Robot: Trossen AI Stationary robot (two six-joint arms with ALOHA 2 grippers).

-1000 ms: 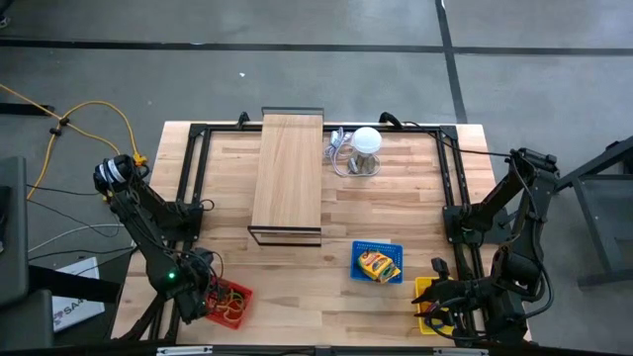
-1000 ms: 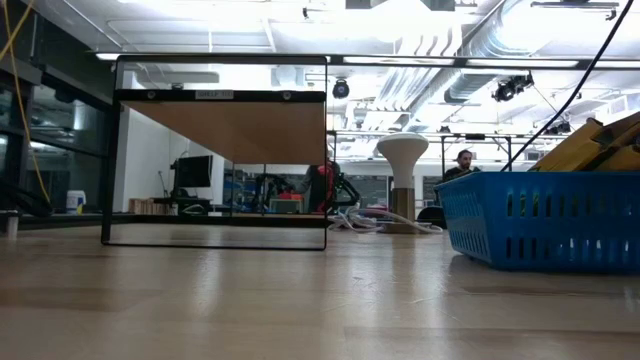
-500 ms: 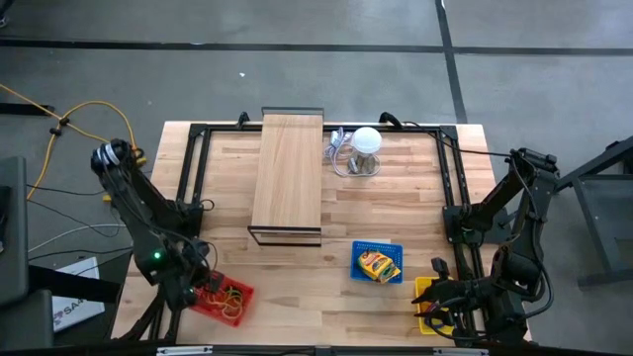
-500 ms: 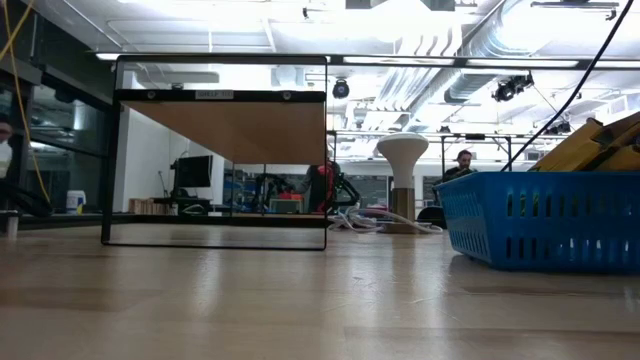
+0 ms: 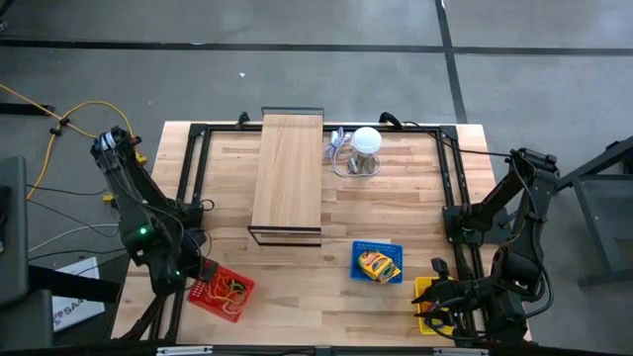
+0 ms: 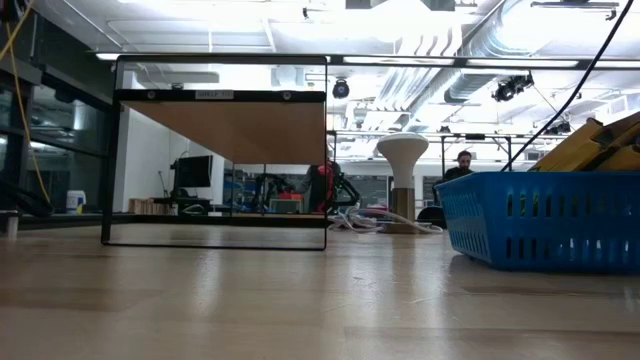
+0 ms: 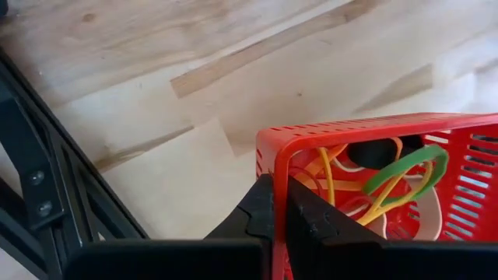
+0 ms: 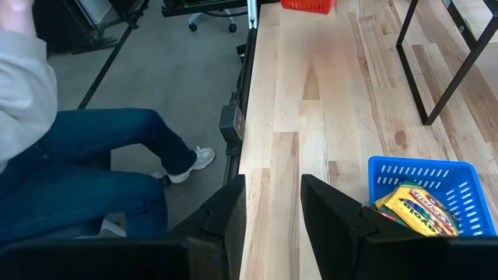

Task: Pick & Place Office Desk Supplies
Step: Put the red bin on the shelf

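Left gripper [image 7: 278,204]: lower left of the high view, at the far-left corner of the red basket [image 5: 222,293]; its fingers are clamped together on the basket's rim, one inside the wall and one outside.

Red basket: is held above the table [image 5: 386,213] near the front left edge, turned at a slant; its gripped corner shows at the lower middle of the left wrist view.

Rubber bands [image 7: 405,165]: a loose tangle of green, yellow and orange loops inside the red basket, just beyond the clamped fingers.

Step in hand: the left arm seems to be moving the whole basket of bands by its rim, not picking single bands out of it.

Next move: likely a steady carry towards the table's middle; it calls for keeping the rim grip firm and the basket level so the bands do not spill.

Wooden board [image 5: 288,169]: upper middle of the high view, lying on a black frame, well apart from both grippers.

Blue basket [image 5: 378,261]: lower middle-right of the high view, holding a yellow-orange printed pack [image 5: 376,265].

Right gripper [image 8: 274,204]: lower right of the high view at the table's front right corner, waiting, fingers apart and holding nothing; the blue basket lies near it, towards the table's middle.

Yellow basket [image 5: 426,294]: partly hidden under the right arm; its contents cannot be told.
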